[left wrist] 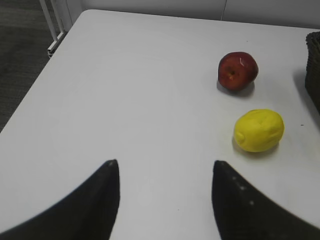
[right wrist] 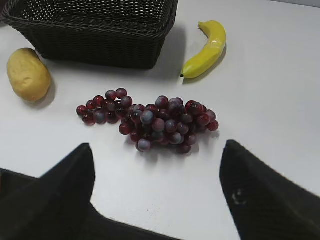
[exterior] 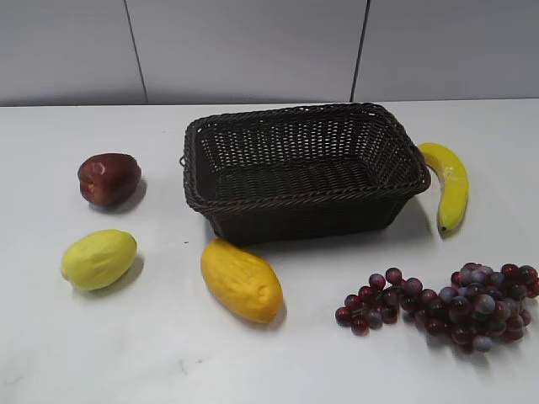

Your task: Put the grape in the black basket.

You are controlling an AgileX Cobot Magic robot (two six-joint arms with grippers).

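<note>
1. Step: just the start, I think. The grape (exterior: 446, 310) lies on the table (exterior: 152, 353), at about 5 o'clock from the basket (exterior: 305, 171), near but not touching. Basket looks empty.
2. Right gripper (right wrist: 157, 172) is spread wide w/ nothing in it. It hangs over the table just in front of the grape.
3. Left gripper (left wrist: 165, 187) is spread wide too, holding nothing. The apple (left wrist: 237, 70) and lemon (left wrist: 258, 130) sit at about 1 o'clock from it.
4. Next, I guess: right gripper goes fwd and down over the fat part of the bunch, then pinches it. Grapes are bumpy, so some may slip.
5. Hard to see: no arms show in the outside view. The grape's right end is cut off there. In the left wrist view only a bit of basket shows, no grape.
</note>
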